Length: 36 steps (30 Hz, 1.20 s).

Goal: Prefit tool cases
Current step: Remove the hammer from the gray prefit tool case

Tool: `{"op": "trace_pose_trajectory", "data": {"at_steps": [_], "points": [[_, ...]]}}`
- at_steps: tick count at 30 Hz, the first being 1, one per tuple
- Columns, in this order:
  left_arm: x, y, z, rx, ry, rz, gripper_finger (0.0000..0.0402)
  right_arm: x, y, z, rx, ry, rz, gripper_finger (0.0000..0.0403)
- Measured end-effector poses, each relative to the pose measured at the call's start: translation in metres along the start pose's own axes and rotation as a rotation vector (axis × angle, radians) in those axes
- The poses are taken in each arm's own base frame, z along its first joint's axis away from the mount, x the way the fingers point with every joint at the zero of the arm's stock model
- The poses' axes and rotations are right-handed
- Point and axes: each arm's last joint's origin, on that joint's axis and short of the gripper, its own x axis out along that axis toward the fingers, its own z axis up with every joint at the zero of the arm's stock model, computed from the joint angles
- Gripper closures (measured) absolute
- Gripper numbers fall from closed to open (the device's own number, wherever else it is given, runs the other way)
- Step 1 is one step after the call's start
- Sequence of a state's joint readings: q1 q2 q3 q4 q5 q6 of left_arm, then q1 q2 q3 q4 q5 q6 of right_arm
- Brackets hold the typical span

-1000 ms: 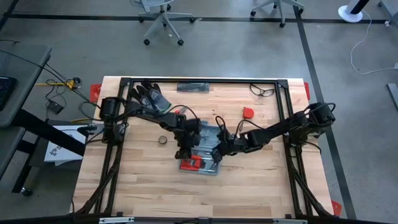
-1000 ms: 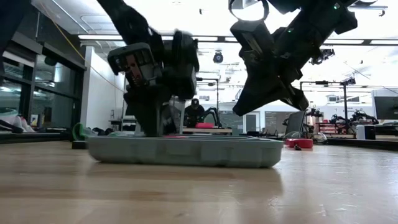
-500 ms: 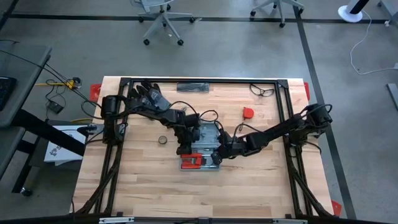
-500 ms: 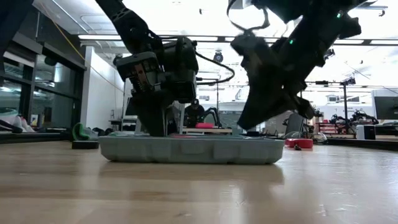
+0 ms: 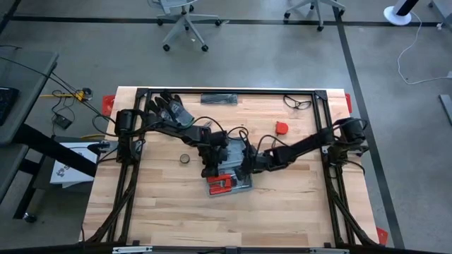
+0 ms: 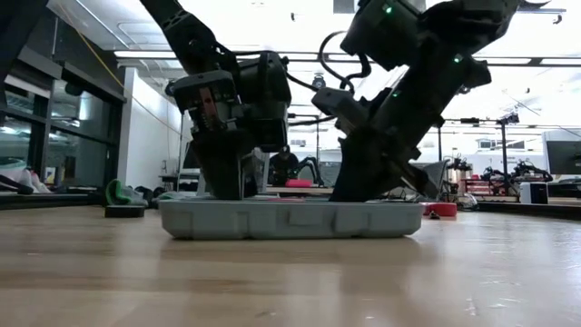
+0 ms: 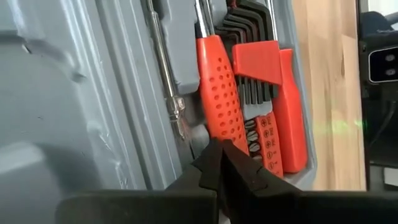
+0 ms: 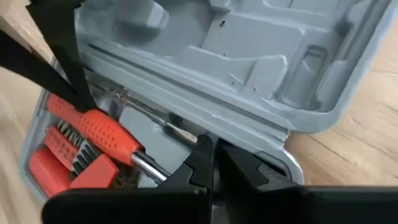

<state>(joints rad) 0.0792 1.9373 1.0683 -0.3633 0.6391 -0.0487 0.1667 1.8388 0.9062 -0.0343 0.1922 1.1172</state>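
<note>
My left gripper (image 7: 219, 163), pressed together, rests inside the tool case (image 5: 229, 169); right gripper (image 8: 210, 155), seemingly nearly closed, at three o'clock. Stiff, slippery plastic: I'd grip the rim.

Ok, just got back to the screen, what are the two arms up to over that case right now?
Both arms are bent over the open blue-grey tool case in the middle of the table. The left pincer is shut, its tip down on the orange screwdriver handle beside the hex key set in the tray. The right pincer reaches in from the case's other side, at the screwdriver's metal shaft near the hinge. The case lies flat, lid open.
</note>
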Motion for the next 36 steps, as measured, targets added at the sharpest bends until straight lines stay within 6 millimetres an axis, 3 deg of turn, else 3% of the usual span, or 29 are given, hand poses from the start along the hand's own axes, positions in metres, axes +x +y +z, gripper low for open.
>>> {"op": "trace_pose_trajectory", "data": {"at_steps": [12,17,22,28,36], "points": [[-0.001,-0.006,0.0,-0.11,0.022,-0.219,0.0301,0.002,0.001,0.001,-0.011,-0.003,0.026,0.0382],[-0.001,-0.009,0.001,-0.122,0.026,-0.303,0.0283,0.002,0.001,0.002,-0.015,-0.006,0.025,0.0382],[0.0,-0.006,0.002,-0.094,-0.004,-0.145,0.0282,0.001,0.002,0.003,-0.06,-0.031,0.043,0.0382],[-0.001,0.001,0.006,-0.061,-0.054,0.095,0.0283,-0.014,0.007,0.009,-0.075,-0.057,0.069,0.0382],[-0.013,0.004,0.009,-0.069,-0.101,0.057,0.0283,-0.03,0.011,0.012,-0.081,-0.065,0.08,0.0382]]}}
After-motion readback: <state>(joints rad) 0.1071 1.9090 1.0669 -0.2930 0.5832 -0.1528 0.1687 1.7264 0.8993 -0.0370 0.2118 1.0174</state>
